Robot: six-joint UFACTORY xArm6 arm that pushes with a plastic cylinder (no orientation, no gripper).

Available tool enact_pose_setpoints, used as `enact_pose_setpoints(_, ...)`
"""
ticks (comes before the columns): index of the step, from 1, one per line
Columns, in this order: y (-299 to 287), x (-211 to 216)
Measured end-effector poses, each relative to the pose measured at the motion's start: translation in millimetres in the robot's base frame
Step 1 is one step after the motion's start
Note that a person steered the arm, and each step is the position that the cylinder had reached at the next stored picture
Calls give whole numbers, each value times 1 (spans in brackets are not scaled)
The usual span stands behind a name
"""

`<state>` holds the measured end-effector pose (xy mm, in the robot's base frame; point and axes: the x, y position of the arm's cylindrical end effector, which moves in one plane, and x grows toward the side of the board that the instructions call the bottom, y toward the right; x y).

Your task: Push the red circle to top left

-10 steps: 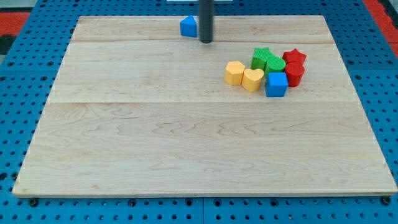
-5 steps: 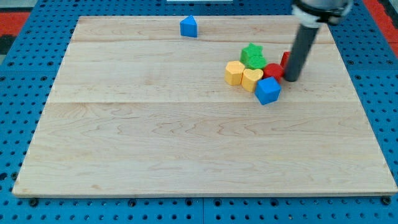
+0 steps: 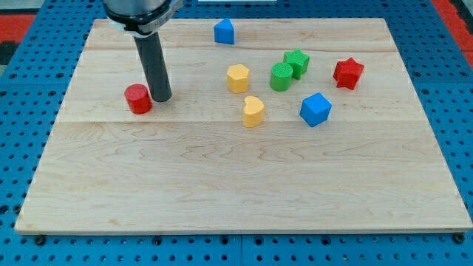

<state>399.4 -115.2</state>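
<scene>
Red in colour, the red circle (image 3: 137, 98) is found in the left part of the worktop (image 3: 222, 192), short of the top left corner. My tip (image 3: 162, 97) is set just beside it on the side towards the right edge, seemingly touching. No hand is fitted, so nothing is pinched. The crossing appears largely done; a push up and leftward is judged to remain. Bare wood lies between circle and corner. The yellow heart (image 3: 253, 111), blue cube (image 3: 315, 108) and red star (image 3: 348, 73) are well apart.
</scene>
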Motion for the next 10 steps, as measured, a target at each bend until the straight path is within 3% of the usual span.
enact_pose_setpoints(2, -14, 37)
enact_pose_setpoints(3, -79, 28)
enact_pose_setpoints(5, -96, -33)
enact_pose_setpoints(6, -83, -7)
enact_pose_setpoints(7, -116, 37)
enact_pose_setpoints(8, -21, 40)
enact_pose_setpoints(9, -31, -8)
enact_pose_setpoints(10, 9, 0)
